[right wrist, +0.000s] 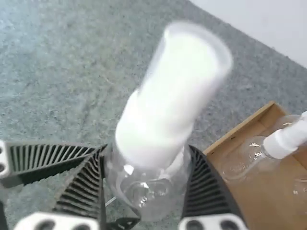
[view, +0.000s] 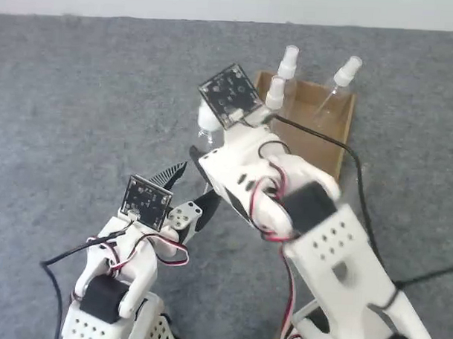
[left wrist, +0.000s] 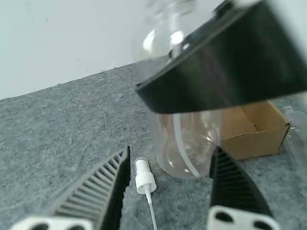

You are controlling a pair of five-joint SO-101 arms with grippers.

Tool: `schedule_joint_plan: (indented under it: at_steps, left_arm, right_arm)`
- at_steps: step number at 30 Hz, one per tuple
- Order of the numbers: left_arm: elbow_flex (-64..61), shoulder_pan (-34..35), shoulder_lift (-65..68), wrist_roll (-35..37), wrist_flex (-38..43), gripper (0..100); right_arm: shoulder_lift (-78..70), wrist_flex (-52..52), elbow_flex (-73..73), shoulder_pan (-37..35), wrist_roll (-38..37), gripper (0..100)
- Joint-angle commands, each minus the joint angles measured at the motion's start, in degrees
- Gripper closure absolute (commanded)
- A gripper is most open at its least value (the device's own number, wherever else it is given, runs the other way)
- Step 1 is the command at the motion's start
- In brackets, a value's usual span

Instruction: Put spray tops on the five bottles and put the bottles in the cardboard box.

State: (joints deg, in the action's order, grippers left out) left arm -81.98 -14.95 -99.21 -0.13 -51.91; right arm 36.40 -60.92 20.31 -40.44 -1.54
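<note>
Looking down, right gripper point(view: 209, 143): clenched on a bottle point(view: 207, 126), capped, just beside the box's left wall.
High view, box point(view: 340, 121): near the table's point(view: 80, 97) far edge, right of the middle; three capped bottles point(view: 276, 93) upright inside.
High view, left gripper point(view: 190, 189): released, spread wide, near the held bottle on the side towards the table's near edge, holding nothing.
Left wrist view, loose top point(left wrist: 144, 178): lying flat on the table between the spread jaws, just beside the held bottle's base, tube pointing towards the camera.
Left wrist view, bottle: clear body crossed by a black finger of the right gripper; cannot tell whether the base touches the table; box beyond it.
Right wrist view, grasp: ribbed fingers pressed on both sides of the clear body, below the white cap; bottle tilted; box and capped bottles further off.
Step in hand, as judged: boxing the fourth bottle.
Next move, as judged: calls for raising the bottle over the left wall, setting it upright in free floor clear of the three, then letting go; after that, pairing the loose top with a fifth bottle.
</note>
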Motion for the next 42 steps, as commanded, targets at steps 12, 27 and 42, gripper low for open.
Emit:
schedule_joint_plan:
  at_steps: [12, 27, 42]
  left_arm:
    - [-0.6, 1.5, -0.1, 0.6, 1.5, 77]
    - [-1.1, 11.4, 0.4, 3.3, 5.4, 99]
    - [-1.1, 11.5, 0.4, 3.2, 5.2, 99]
  right_arm:
    - [4.8, -2.8, -3.4, 21.0, -8.0, 99.3]
    - [-9.9, 19.4, 7.6, 34.7, -7.1, 99.3]
    - [-12.4, 46.3, 25.0, 35.8, -2.3, 99.3]
